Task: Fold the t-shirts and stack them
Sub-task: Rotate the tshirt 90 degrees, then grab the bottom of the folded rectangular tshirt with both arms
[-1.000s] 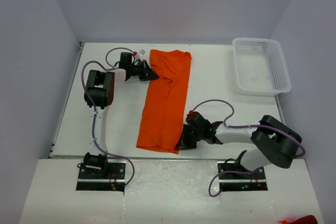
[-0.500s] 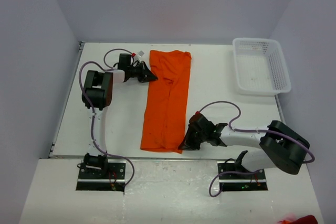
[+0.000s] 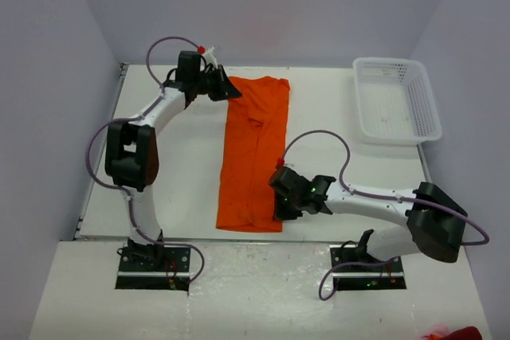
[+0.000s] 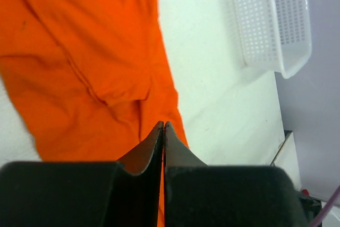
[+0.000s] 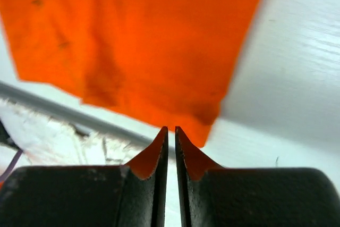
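One orange t-shirt [image 3: 253, 153] lies on the white table, folded lengthwise into a long narrow strip that runs from the back toward the near edge. My left gripper [image 3: 233, 91] hovers at the strip's far left corner, its jaws pressed together. In the left wrist view the t-shirt [image 4: 95, 51] lies flat below the left gripper [image 4: 163, 124], and nothing hangs from it. My right gripper [image 3: 279, 211] sits at the strip's near right corner. In the right wrist view the right gripper [image 5: 170, 128] shows a thin gap with nothing in it, just short of the t-shirt's [image 5: 138, 41] hem.
A white mesh basket [image 3: 396, 61] stands at the back right, apart from the shirt; it also shows in the left wrist view as the basket [image 4: 276, 19]. The table's near edge [image 5: 42, 97] runs just past the shirt's hem.
The left arm swung up toward the strip's far left corner. The strip's near end shifted slightly right and straightened. The right gripper's jaws parted a little at the near right corner.
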You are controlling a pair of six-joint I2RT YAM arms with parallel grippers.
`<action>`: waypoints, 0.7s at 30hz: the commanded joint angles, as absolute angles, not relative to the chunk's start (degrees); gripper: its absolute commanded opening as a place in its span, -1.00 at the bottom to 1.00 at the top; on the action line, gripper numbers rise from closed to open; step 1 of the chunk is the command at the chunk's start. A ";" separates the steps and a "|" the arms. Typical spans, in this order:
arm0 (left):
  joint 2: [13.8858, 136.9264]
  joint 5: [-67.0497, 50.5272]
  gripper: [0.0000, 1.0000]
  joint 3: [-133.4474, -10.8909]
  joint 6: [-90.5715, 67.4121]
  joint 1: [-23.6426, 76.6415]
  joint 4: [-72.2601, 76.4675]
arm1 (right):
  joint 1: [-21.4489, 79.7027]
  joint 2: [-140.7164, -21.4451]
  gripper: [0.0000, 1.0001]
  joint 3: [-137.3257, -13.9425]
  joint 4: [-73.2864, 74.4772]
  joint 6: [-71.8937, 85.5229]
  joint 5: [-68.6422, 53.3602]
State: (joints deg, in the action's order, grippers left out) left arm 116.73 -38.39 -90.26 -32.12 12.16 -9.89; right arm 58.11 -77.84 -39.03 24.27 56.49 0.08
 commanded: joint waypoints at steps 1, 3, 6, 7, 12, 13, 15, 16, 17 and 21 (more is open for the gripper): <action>106.99 -30.27 -1.00 -94.04 -28.48 15.55 -19.66 | 63.43 -77.61 -0.77 -47.27 35.91 51.68 7.11; 103.73 -28.22 -0.97 -91.51 -28.13 16.43 -22.05 | 65.82 -76.47 -0.47 -49.48 37.52 53.52 7.21; 95.21 -24.62 -0.86 -82.21 -28.04 17.14 -25.22 | 68.03 -72.53 0.17 -46.24 35.26 57.03 4.14; 90.66 -23.13 -0.86 -77.39 -27.86 17.14 -26.96 | 68.11 -71.12 0.33 -44.14 31.24 57.91 2.13; 79.47 -22.66 -0.54 -66.73 -26.28 16.35 -32.34 | 68.03 -63.64 0.55 -29.98 17.33 64.24 0.87; 76.41 -23.55 -0.50 -64.36 -25.76 16.00 -32.87 | 68.03 -62.85 0.52 -29.10 16.97 65.38 1.84; 72.27 -24.78 -0.47 -62.41 -25.75 15.39 -34.36 | 68.03 -62.49 0.47 -27.69 16.18 65.57 2.37; 70.85 -26.18 -0.46 -60.23 -26.01 15.38 -33.76 | 68.03 -62.14 0.47 -27.42 16.08 66.00 2.72; 69.88 -27.50 -0.43 -59.25 -26.36 15.38 -33.40 | 68.03 -62.05 0.46 -26.64 15.56 66.01 2.90; 67.33 -31.98 -0.45 -55.21 -26.81 15.21 -33.75 | 67.50 -62.58 0.42 -25.49 14.85 67.49 3.95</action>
State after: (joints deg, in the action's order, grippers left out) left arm 69.19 -27.31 -57.14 -27.38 15.68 -32.84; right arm 67.99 -63.46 -26.20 18.57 64.42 1.19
